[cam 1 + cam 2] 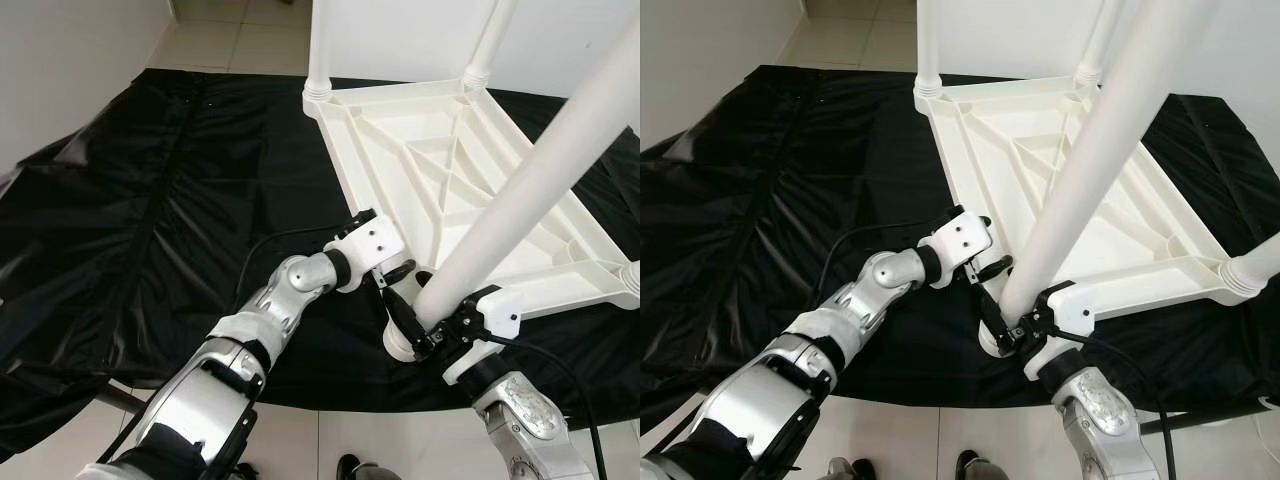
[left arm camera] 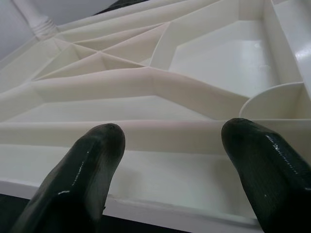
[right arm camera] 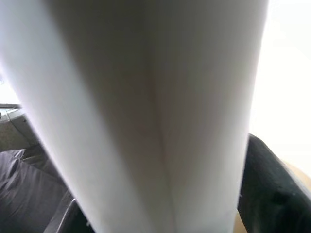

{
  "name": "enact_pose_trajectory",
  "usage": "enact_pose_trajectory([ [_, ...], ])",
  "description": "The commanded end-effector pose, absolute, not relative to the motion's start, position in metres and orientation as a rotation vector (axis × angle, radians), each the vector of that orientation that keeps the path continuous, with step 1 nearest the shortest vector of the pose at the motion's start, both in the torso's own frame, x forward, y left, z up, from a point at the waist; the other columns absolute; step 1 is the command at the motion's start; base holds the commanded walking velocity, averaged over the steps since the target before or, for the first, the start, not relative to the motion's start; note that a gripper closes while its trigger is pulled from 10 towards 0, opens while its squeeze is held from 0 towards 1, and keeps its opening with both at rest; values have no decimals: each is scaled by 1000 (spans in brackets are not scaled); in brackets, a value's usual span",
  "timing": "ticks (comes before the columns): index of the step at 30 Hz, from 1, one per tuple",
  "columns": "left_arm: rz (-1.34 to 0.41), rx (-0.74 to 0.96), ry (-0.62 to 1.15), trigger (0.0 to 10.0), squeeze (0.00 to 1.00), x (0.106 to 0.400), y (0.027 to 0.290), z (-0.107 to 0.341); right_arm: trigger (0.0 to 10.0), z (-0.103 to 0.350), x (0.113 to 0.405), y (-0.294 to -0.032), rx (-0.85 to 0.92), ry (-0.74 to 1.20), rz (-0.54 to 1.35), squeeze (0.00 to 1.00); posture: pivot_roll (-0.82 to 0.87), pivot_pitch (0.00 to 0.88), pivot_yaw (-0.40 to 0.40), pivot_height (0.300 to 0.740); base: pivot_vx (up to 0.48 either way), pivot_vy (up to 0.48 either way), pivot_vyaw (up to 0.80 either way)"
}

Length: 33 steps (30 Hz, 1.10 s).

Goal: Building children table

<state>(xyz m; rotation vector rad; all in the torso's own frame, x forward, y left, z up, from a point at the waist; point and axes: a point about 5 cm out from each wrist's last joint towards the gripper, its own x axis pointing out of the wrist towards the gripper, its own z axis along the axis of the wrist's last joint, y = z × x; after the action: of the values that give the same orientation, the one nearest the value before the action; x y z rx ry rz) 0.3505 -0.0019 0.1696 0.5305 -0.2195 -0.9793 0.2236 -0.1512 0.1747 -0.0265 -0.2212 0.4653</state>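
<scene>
We are clamping our right gripper (image 1: 432,338) around the loose leg (image 1: 520,200), seating its foot at the upturned tabletop's (image 1: 440,170) near corner. Our left gripper (image 1: 392,280), fingers (image 2: 82,170) spread, is bracing that edge.

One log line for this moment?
right gripper: shut on table leg | left gripper: open at tabletop edge | leg at near corner

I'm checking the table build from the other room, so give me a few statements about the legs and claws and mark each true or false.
1. The white tabletop lies upside down on a black sheet. True.
2. The right claw is shut on a white leg. True.
3. The left claw is shut on that leg too. False: its fingers are open, at the tabletop's near edge.
4. No legs are fitted yet. False: legs already stand in the far corner sockets.
5. The held leg stands straight upright. False: it is tilted.
</scene>
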Motion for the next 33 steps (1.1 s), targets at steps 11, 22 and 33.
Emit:
enact_pose_trajectory([
  [11,-924,556,1,10000,0,351,40,125,10000,178,238,-170,13,-254,279,0,-63,216,32,740,0,0,0],
  [22,-921,331,-170,10000,0,355,30,175,10000,191,248,-155,48,-311,316,0,-65,200,41,740,0,0,0],
  [33,-1001,13,-289,10000,0,328,49,220,10000,201,258,-147,46,-374,331,0,-42,179,32,740,0,0,0],
])
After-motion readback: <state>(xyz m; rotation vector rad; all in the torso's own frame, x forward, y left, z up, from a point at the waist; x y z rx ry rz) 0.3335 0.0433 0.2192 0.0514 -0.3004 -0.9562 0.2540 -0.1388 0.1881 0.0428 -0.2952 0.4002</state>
